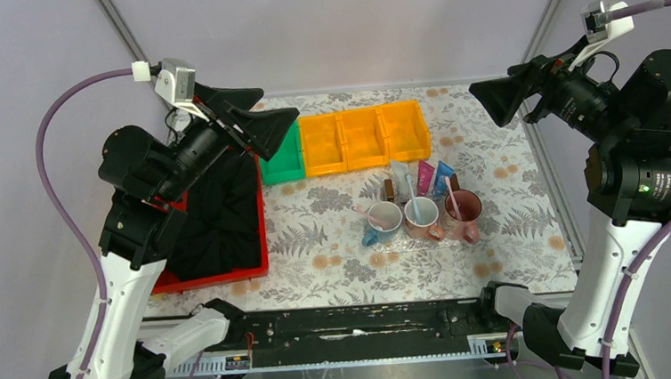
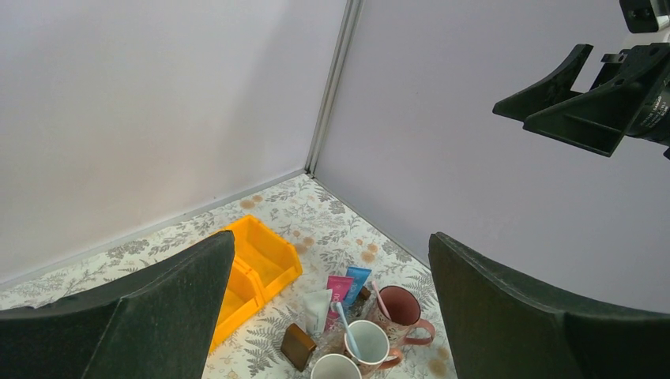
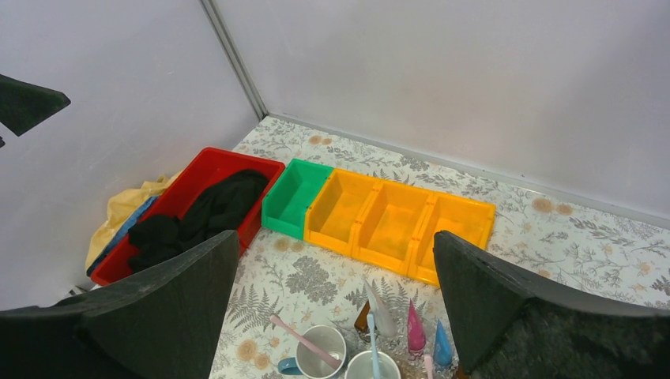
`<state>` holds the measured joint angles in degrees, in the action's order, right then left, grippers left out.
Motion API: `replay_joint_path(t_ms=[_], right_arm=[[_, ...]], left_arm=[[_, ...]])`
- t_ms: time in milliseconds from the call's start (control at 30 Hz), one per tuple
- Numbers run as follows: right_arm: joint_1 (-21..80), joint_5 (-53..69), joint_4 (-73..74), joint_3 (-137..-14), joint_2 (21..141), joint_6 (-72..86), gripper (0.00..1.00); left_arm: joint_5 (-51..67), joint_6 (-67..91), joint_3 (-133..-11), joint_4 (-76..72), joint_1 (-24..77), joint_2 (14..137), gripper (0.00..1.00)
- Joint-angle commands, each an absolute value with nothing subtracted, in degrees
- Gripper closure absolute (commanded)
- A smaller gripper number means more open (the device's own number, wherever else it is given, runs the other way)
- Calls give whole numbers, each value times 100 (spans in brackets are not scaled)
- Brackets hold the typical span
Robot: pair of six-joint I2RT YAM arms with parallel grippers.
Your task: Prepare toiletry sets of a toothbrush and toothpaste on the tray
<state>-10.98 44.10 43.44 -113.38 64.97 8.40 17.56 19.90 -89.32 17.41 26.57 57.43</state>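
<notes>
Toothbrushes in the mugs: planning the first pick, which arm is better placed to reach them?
Likely right: the toothbrushes stand right of centre, nearer the right gripper, which hangs open and empty like the left gripper.

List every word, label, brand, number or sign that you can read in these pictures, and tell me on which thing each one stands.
No text can be read in any of the three views.
white toothpaste tube, magenta-pink toothpaste tube, blue toothpaste tube: any print is too small and blurred to read.
mugs, yellow bins, green bin, red bin: no lettering shows.
</notes>
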Motion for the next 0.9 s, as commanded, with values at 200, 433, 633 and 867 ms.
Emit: replay_joint_path(t_ms=[200, 433, 633, 867], right_arm=[[-1104, 4404, 4157, -11325, 6425, 910, 1], [-1097, 4376, 4148, -11282, 6416, 894, 1], [-1095, 4369, 4140, -11277, 6416, 887, 1], [-1093, 4368, 4137, -11249, 6398, 887, 1]], left_arm=[[1685, 1876, -8907, 1723, 2615, 5676, 0], [1677, 1863, -8899, 1730, 2624, 5676, 0], [1655, 1848, -8890, 1732, 2619, 5676, 0], [1659, 1846, -8895, 1740, 2619, 5671, 0]])
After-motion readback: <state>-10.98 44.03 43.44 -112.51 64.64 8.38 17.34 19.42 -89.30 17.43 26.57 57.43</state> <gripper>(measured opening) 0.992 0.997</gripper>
